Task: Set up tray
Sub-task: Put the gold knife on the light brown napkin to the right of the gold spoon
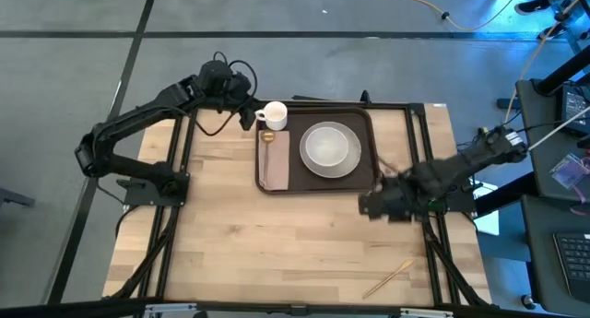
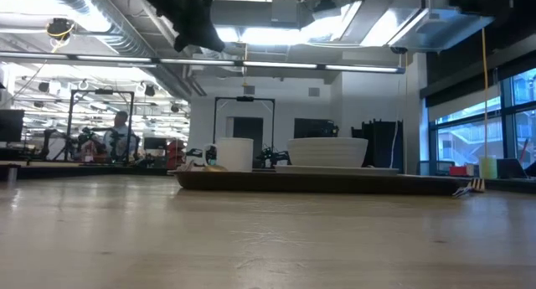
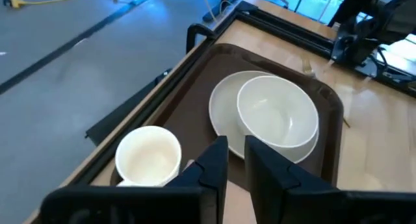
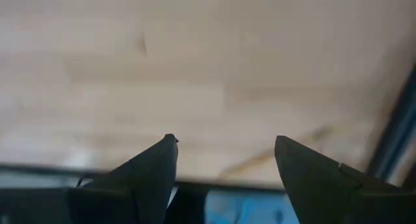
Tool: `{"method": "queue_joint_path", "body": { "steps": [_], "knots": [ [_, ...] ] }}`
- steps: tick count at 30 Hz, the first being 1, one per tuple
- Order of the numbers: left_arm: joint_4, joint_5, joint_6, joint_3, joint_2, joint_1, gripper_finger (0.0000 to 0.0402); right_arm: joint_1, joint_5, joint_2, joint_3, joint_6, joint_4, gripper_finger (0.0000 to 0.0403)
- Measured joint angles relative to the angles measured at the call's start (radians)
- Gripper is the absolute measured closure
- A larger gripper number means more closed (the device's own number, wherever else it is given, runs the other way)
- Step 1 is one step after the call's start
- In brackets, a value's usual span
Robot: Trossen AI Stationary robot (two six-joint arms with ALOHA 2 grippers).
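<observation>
- While the tray point(image 1: 316, 184) already carries a mug point(image 1: 273, 115), a napkin point(image 1: 276, 169) with a gold spoon point(image 1: 265, 145) on it, and a plate point(image 1: 331, 150) with a bowl point(image 3: 278, 112) sitting in it, the setting looks nearly done; the step in hand seems to be the last piece of cutlery.
- That piece is probably the thin gold utensil point(image 1: 388, 277) lying on the bare table point(image 1: 277, 244), well apart from the tray and nearer the right gripper point(image 1: 371, 204) than the left one.
- Closest to that utensil, the right gripper hangs over plain wood just beside the tray's near right corner, its fingers point(image 4: 151, 169) spread wide and holding nothing.
- Judged from this, the next move calls for the right arm to swing away from the tray toward the utensil, line its open fingers across the slim handle, and come down low, since so flat a thing gives little to pinch.
- Its arm reaches in from the right edge of the table, bent at the elbow, the wrist pointed down at the boards.
- Farther off, the left gripper point(image 1: 247, 111) hovers over the tray's far left corner, just beside the mug, its fingers point(image 3: 214, 162) drawn close with only a narrow gap and nothing between them.
- From that gripper the mug is nearest, the plate and bowl lie beyond it toward the middle of the tray, and the tray's far rim is past those.
- Stretched out from its base at the left of the table, the left arm is raised clear of the tray; it seems only to be waiting.
</observation>
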Motion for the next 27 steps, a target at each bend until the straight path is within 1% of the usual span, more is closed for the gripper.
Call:
{"method": "queue_joint_path", "body": {
  "steps": [2, 4, 6, 7, 11, 14, 19, 23, 27],
  "knots": [
    [0.0, 0.003, 0.001, 0.0, 0.0, 0.0, 0.0354, 0.077, -0.027, 0.016, -0.034, 0.131, 0.086, 0.0146],
    [0.002, -0.001, 0.035, 0.0, 0.005, -0.006, 0.0354, 0.152, -0.055, 0.044, -0.059, 0.266, 0.145, 0.0146],
    [0.003, -0.002, 0.077, 0.0, 0.008, -0.009, 0.0354, 0.213, -0.101, 0.085, -0.066, 0.332, 0.209, 0.0146],
    [0.011, -0.001, 0.087, 0.0, 0.008, -0.01, 0.0354, 0.233, -0.124, 0.111, -0.065, 0.341, 0.235, 0.0146],
    [0.045, -0.001, 0.091, 0.0, 0.019, -0.012, 0.0354, 0.285, -0.133, 0.232, -0.059, 0.339, 0.318, 0.0146],
    [0.078, 0.005, 0.084, 0.0, 0.023, -0.012, 0.0354, 0.315, -0.171, 0.307, -0.058, 0.348, 0.381, 0.0146],
    [0.077, 0.01, 0.08, 0.0, 0.023, -0.013, 0.0354, 0.331, -0.16, 0.413, -0.058, 0.348, 0.485, 0.0146],
    [0.076, 0.023, 0.097, 0.0, 0.023, -0.018, 0.0354, 0.349, -0.146, 0.487, -0.058, 0.341, 0.502, 0.0146],
    [0.075, 0.023, 0.122, 0.0, 0.024, -0.026, 0.0354, 0.375, -0.173, 0.533, -0.058, 0.345, 0.52, 0.0146]
  ]
}}
